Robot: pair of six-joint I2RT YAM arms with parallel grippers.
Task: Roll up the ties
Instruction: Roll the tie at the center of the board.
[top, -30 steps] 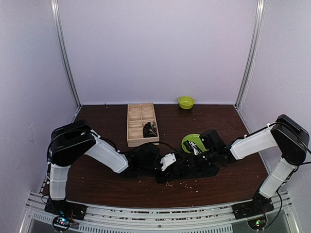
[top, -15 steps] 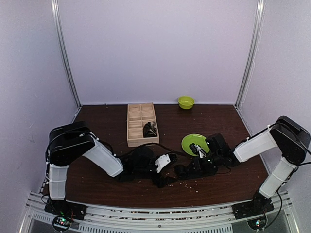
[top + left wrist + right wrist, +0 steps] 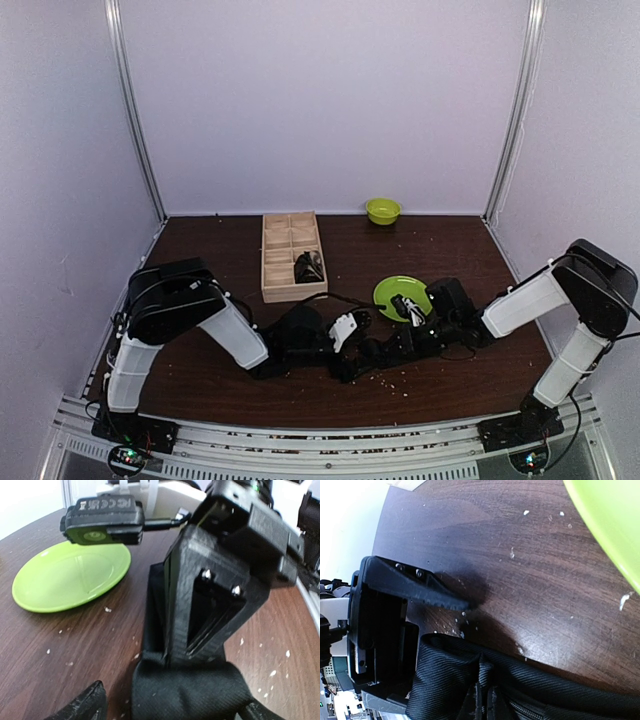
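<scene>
A dark brown wood-grain surface (image 3: 200, 380), flecked with pale crumbs (image 3: 385, 378), sits inside an enclosure of plain pale lilac walls (image 3: 320, 100), lit evenly and brightly. Two slim silver metal uprights (image 3: 135, 110) mark the back corners. A ribbed aluminium rail (image 3: 330, 452) runs along the surface's near edge.

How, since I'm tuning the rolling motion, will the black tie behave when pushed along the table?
Probably floppy: the tie lies folded and bunched on the table, with soft creases in the right wrist view. Thin cloth, likely light, so a push may wrinkle it rather than slide it whole. Its coarse weave looks more grippy than slippery.
</scene>
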